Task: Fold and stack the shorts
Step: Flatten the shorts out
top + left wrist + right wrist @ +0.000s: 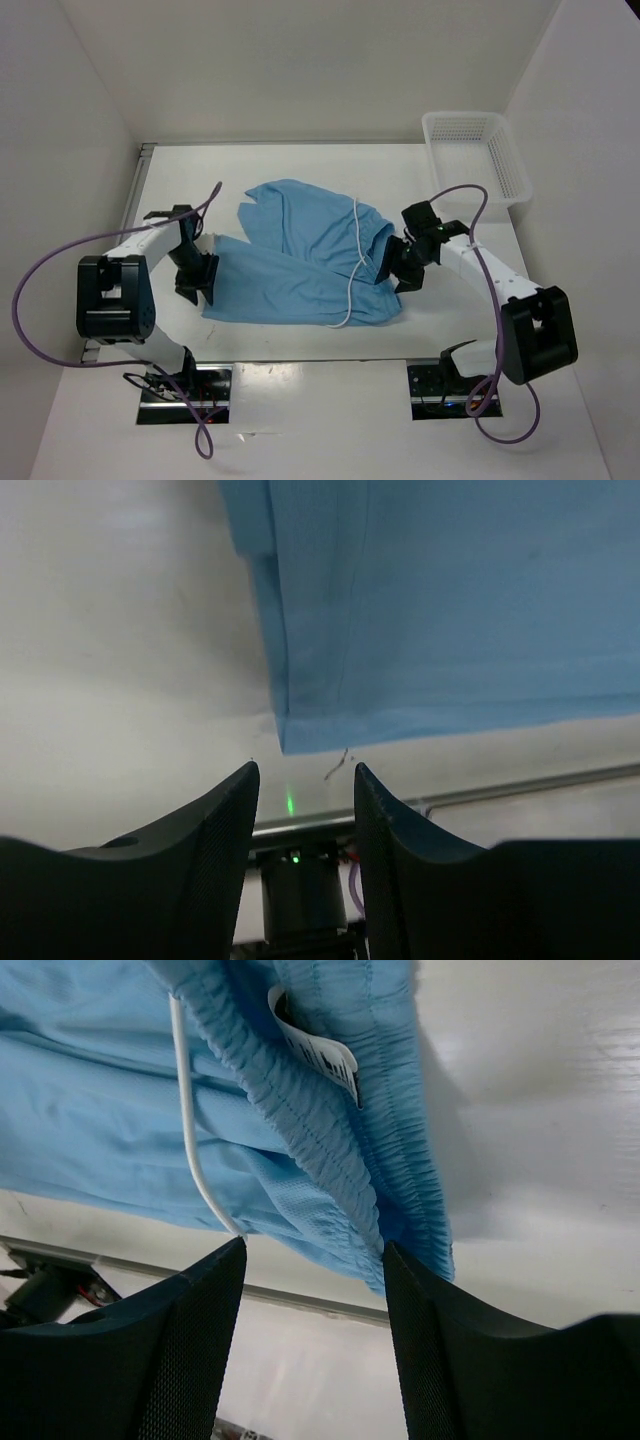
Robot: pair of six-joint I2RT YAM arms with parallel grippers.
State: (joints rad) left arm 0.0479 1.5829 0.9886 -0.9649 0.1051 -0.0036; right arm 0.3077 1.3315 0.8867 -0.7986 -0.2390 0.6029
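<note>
Top external view: the sky-blue shorts (pixel 300 260) are lying spread across the middle of the table (pixel 300 170), leg openings pointing toward the left arm and the gathered waistband (pixel 385 245) toward the right arm. The white drawstring (pixel 353 262) is trailing across the fabric. The left gripper (pixel 196 277) is sitting just beside the near leg hem, and the right gripper (pixel 403 268) is right at the waistband. The white mesh basket (pixel 478 150) is standing well apart in the far right corner. The shorts are not yet folded.

Left wrist view: the fingers (pixel 232 815) are standing apart and gripping nothing. The corner of the leg hem is lying just beyond the gap, so a straight, low advance should put it between the pads. Catching both layers at the hem would probably keep the fold tidy.

Right wrist view: these fingers (pixel 205 1300) are also parted and empty. The ruched waistband, with its sewn-in label (pixel 322 1057), is running down into the gap. The cord is lying close to one finger. Pinching the elastic alone, without trapping the cord, would likely be wise. Both arms should then lift together, so the cloth is not twisting.
</note>
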